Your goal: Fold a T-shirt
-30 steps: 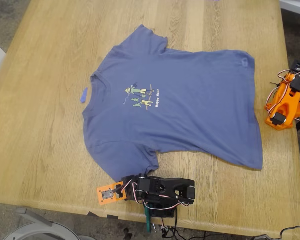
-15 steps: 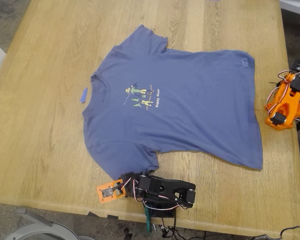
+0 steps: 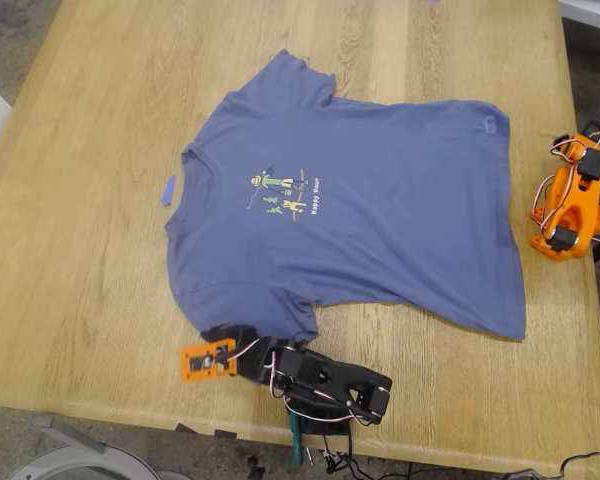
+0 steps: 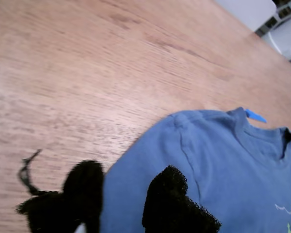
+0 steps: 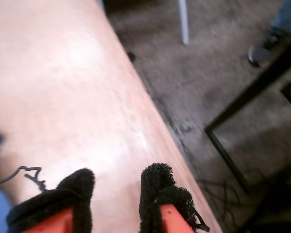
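The T-shirt [image 3: 350, 215] lies flat, print up, on the wooden table [image 3: 80, 250], its collar toward the exterior view's left; my first gripper [image 4: 121, 194] sits at the hem of the near sleeve [image 4: 150, 160], jaws narrowly parted, one black pad [image 4: 172, 199] over the cloth (the other over bare wood); my second gripper [image 5: 114, 194] hangs over the table's edge, jaws slightly apart, holding nothing; a small blue tape scrap [image 3: 168, 190] lies just beside the collar.

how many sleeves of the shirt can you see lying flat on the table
2. One sleeve of the T-shirt points to the table's far edge in the exterior view; the other sleeve lies near the front edge, where my first gripper straddles its edge. None hidden.
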